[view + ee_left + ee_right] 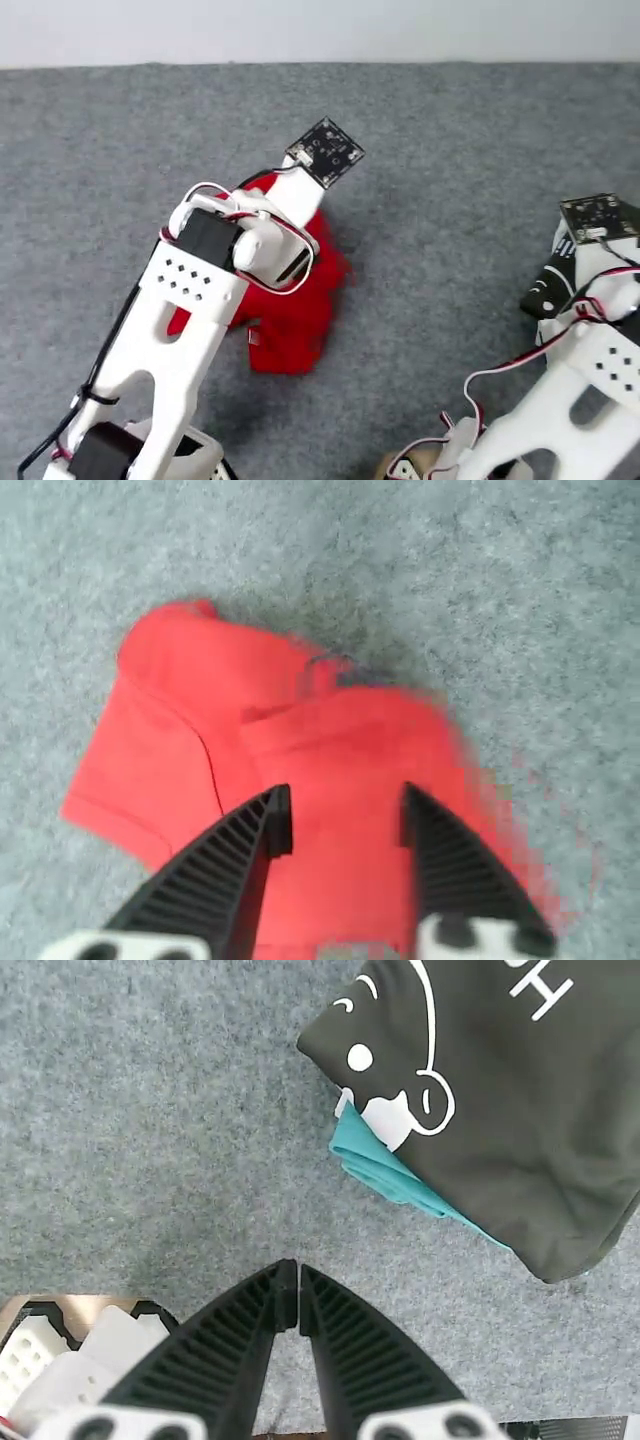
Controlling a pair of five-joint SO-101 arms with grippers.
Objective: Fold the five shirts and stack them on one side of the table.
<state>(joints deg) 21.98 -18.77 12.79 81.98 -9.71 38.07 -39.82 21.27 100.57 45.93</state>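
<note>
A red shirt (300, 750) lies loosely folded on the grey table, with one sleeve sticking out to the side. My left gripper (345, 815) hovers open just over it, red cloth showing between the two black fingers (250, 840). From above, the left arm (200, 290) covers much of the red shirt (295, 325). My right gripper (298, 1282) is shut on nothing above bare table. Close by is a folded dark shirt (500, 1090) with white print, lying on a teal shirt (390, 1175). This dark shirt (548, 290) sits at the table's right side under the right arm (590, 370).
Grey felt (450, 150) covers the whole table up to a pale wall (320, 30) at the far edge. White arm-base parts (60, 1360) and a brown patch (400, 465) sit at the near edge. Open felt lies between the two arms.
</note>
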